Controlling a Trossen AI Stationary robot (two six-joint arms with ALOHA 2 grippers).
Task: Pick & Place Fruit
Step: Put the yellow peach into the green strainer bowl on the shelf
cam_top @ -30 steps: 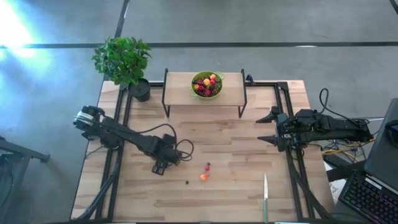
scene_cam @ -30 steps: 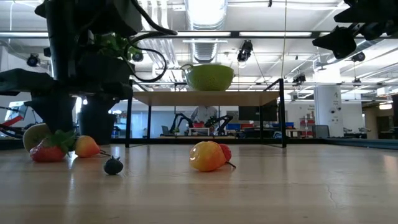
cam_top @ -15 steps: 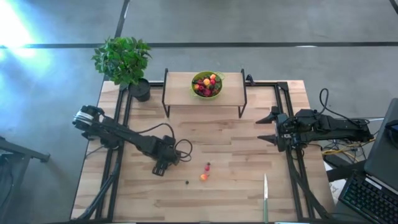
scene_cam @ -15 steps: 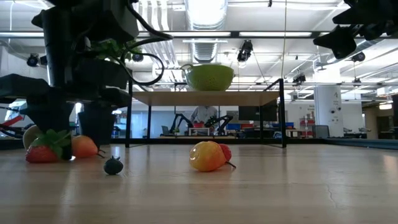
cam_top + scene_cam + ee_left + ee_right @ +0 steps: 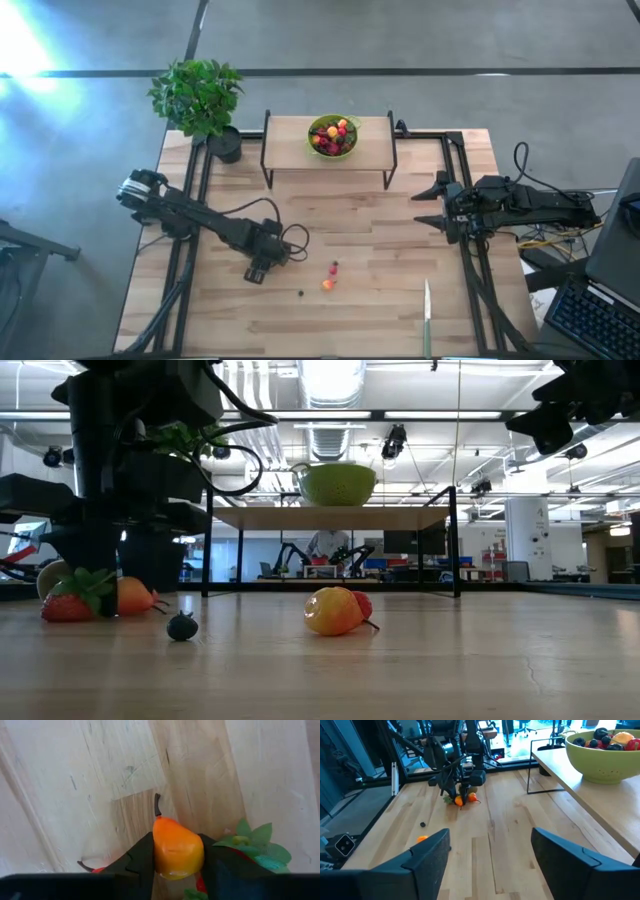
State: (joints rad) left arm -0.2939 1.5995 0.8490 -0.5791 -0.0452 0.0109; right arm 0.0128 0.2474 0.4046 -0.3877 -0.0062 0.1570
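- Left gripper [image 5: 258, 272]: low on the table's left-centre, fingers [image 5: 137, 860] pressed in on both flanks of a small orange pear-shaped fruit [image 5: 176, 847]; clamped on it, fruit at table level.
- Orange pear-shaped fruit: long axis lying across the line between the fingers, narrow end and dark stem pointing away from the wrist; resting on bare wood planks. Seen in the low view as an orange body [image 5: 132, 595] just beside the gripper's dark mass.
- Strawberry [image 5: 68, 605]: red with green leaves, touching or just beside the clamped fruit, on the left in the low view; leaves also showing beside the finger in the wrist view [image 5: 252, 842].
- Pale green-brown fruit [image 5: 52, 576]: partly hidden behind the strawberry, far left in the low view; kind not clear.
- Dark berry [image 5: 300, 293]: alone on the table, near-right of the left gripper, apart from everything.
- Yellow-orange fruit with a red one touching behind it [image 5: 328, 283]: right of the dark berry, near the table's middle; long axis roughly left to right in the low view.
- Right gripper [image 5: 432, 207]: at the table's right edge, raised, fingers [image 5: 427, 852] spread wide apart, holding nothing.
- Green bowl [image 5: 318, 127]: on the raised shelf [image 5: 290, 140] at the far middle, filled with mixed fruit.
- Knife [image 5: 427, 318]: near right edge, blade pointing far.
- Potted plant [image 5: 200, 100]: far left corner.
- Open room: bare wood between shelf and loose fruit, and across the centre toward the right arm.
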